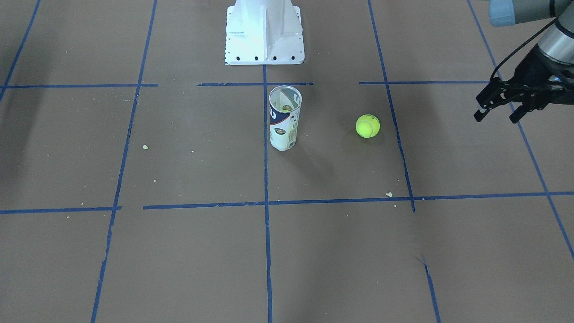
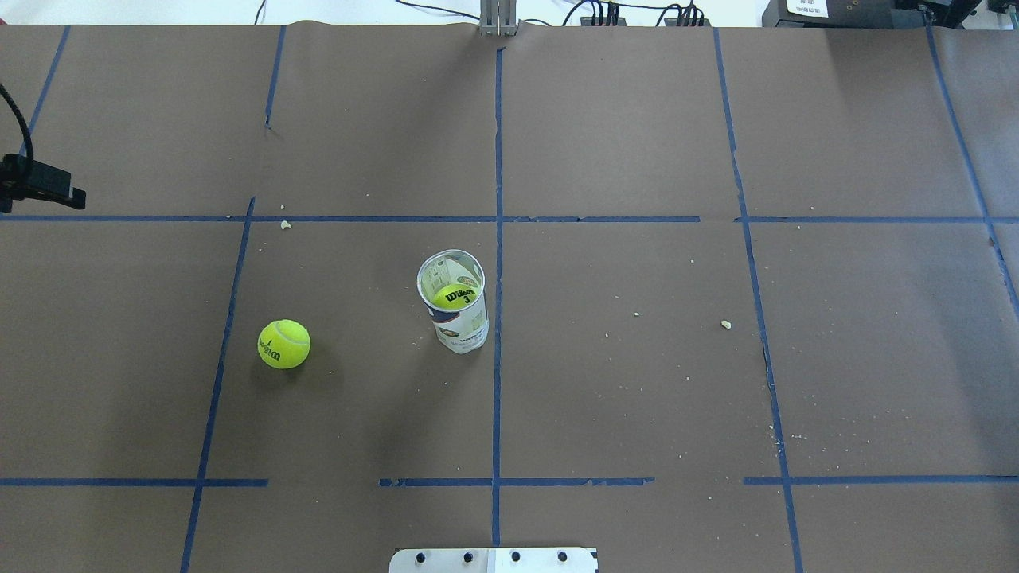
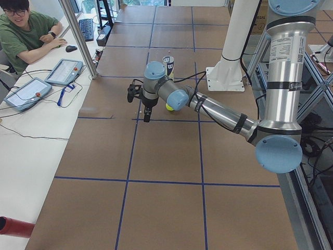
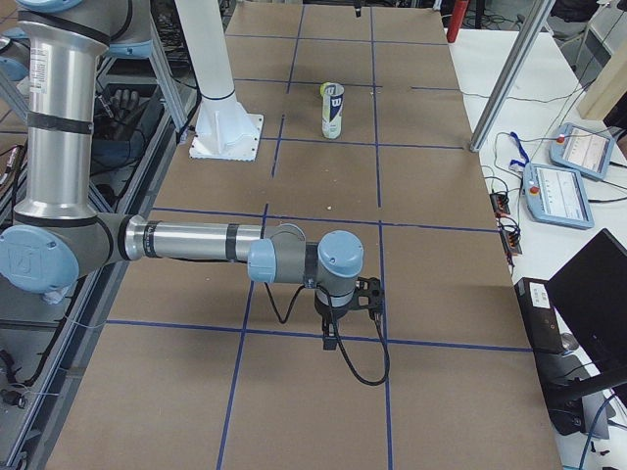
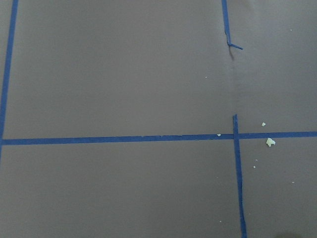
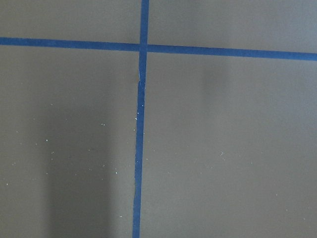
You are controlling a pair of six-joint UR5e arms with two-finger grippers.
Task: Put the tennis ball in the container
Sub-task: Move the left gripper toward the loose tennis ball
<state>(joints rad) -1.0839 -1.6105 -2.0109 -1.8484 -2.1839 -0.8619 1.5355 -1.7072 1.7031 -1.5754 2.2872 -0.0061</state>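
Observation:
The tennis ball [image 1: 367, 126] [image 2: 283, 344] lies loose on the brown paper, on my left side of the table. The container [image 1: 284, 119] [image 2: 454, 306] stands upright near the table's middle, its mouth open, and a second yellow ball [image 2: 454, 297] rests inside it. My left gripper [image 1: 497, 115] hovers open and empty, well off to the outer side of the loose ball. In the exterior right view the right gripper [image 4: 343, 315] points down at bare paper far from the tube; it is open. Both wrist views show only paper and tape.
The white pedestal base [image 1: 264, 33] stands behind the container at the robot's side. Blue tape lines [image 2: 497, 239] grid the paper, with small crumbs scattered about. An operator [image 3: 26, 31] sits at a side desk with tablets [image 3: 63, 72].

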